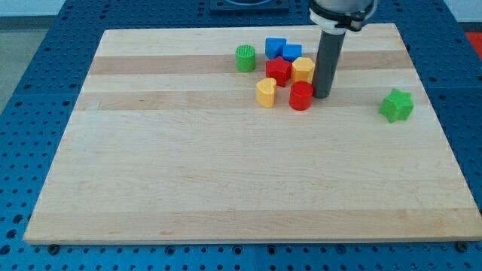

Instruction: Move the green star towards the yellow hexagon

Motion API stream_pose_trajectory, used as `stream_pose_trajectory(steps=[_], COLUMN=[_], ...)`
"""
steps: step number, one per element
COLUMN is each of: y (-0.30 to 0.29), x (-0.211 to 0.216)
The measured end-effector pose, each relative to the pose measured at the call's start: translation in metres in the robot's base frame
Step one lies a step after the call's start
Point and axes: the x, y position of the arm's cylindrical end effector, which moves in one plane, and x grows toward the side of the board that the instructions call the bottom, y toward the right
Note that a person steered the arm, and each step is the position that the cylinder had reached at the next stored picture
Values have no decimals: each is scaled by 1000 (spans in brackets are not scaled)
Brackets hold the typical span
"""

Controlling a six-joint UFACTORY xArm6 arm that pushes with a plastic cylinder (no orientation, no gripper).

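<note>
The wooden board [226,188] lies bare in the foreground; all the action sits toward the view's top. The rod has no fingers to open and holds nothing; its tip [322,95] rests just right of the red cylinder [301,96]. The green star [396,105] stands alone, well to the tip's right, untouched. The yellow hexagon [303,69], its goal, sits just left of the rod in a cluster with a yellow heart [266,92], red star [279,71] and 2 blue blocks [282,50]. A green cylinder [245,58] stands farther left. The tip likely must circle beyond the star to push it leftward.
</note>
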Motion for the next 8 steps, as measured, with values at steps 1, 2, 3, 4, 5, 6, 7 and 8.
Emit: stream_pose_trajectory(steps=[1, 2, 3, 4, 5, 6, 7, 8], y=[-8, 20, 44, 97, 116, 154, 173, 173], x=[-1, 18, 50, 65, 91, 98, 98, 78])
